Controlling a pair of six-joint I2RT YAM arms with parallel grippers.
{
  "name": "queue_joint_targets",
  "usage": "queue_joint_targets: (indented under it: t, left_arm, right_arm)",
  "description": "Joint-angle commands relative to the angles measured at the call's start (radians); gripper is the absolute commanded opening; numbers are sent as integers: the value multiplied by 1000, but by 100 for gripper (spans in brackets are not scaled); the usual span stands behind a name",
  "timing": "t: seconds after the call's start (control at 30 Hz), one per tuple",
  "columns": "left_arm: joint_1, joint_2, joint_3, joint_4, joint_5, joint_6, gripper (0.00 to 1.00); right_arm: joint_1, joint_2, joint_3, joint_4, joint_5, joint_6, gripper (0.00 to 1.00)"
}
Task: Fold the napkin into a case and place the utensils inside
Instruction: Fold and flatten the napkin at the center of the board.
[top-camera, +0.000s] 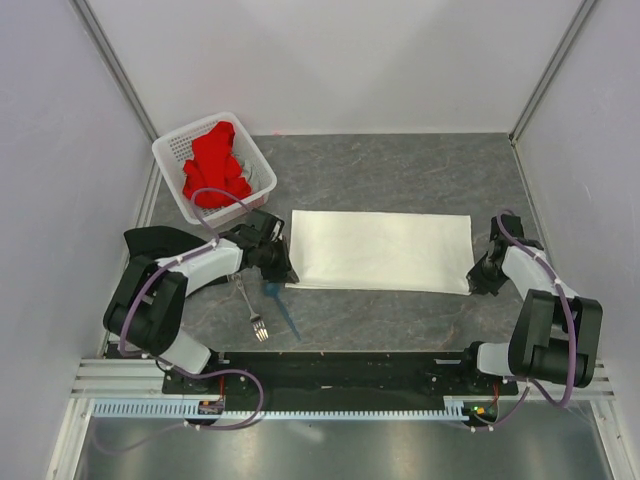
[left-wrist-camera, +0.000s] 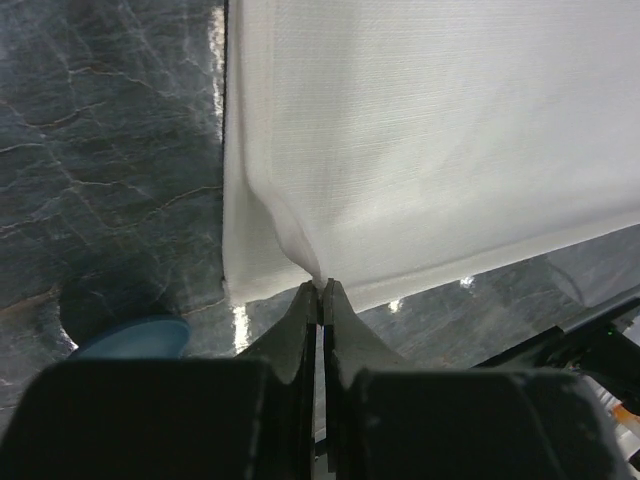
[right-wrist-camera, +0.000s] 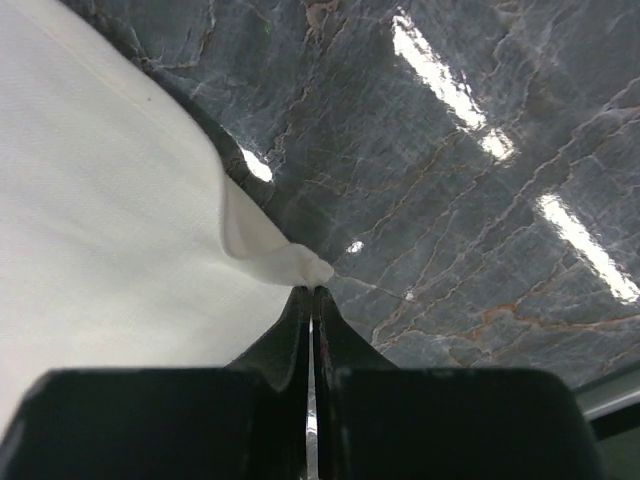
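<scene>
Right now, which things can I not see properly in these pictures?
- Top view: the red cloth hides the floor of the basket.
- Left wrist view: the body of the left gripper covers most of the blue spoon.
- Top view: the layers of the napkin are too small to count.

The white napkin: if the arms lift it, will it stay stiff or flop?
Probably floppy: the napkin puckers where the shut jaws pinch it. Likely light, since it lies thin and flat. Its middle would probably sag.
</scene>
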Motion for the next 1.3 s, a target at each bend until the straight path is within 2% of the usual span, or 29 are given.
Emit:
queue_joint_targets:
  t: [0.0, 0.17, 0.33, 0.47, 0.67, 0.77, 0.87, 1.03, 1.13, 1.27]
  left_arm:
    - [7, 24, 35, -1, -102, -1, 2]
    - [5, -87, 48, 1, -91, -24, 2]
    - [8, -152, 207, 16, -207, 0, 2]
    - [33, -80, 367, 81, -267, 64, 2]
    - [99, 139, 595, 194, -263, 133, 2]
    - [128, 233, 664, 251, -226, 149, 2]
    - [145, 308, 735, 251, -175, 158, 2]
    - [149, 288, 726, 205, -121, 138, 2]
    - [151, 242, 681, 122, -109, 117, 2]
    - [151, 130, 513, 47, -72, 81, 2]
  right_arm:
    - [-7, 27, -2, 97, 38, -26, 0]
    - [-7, -77, 70, 65, -2, -73, 0]
    - [-9, -151, 228, 140, -102, -78, 0]
    - [-6, -14, 410, 255, -224, -66, 0]
    - [-6, 244, 684, 381, -283, -78, 0]
    - [-6, 390, 827, 372, -361, -79, 0]
    - [2, 465, 893, 365, -398, -58, 0]
    - [11, 438, 874, 249, -340, -87, 0]
    - [11, 349, 765, 220, -327, -93, 0]
    - [11, 191, 554, 169, -283, -101, 0]
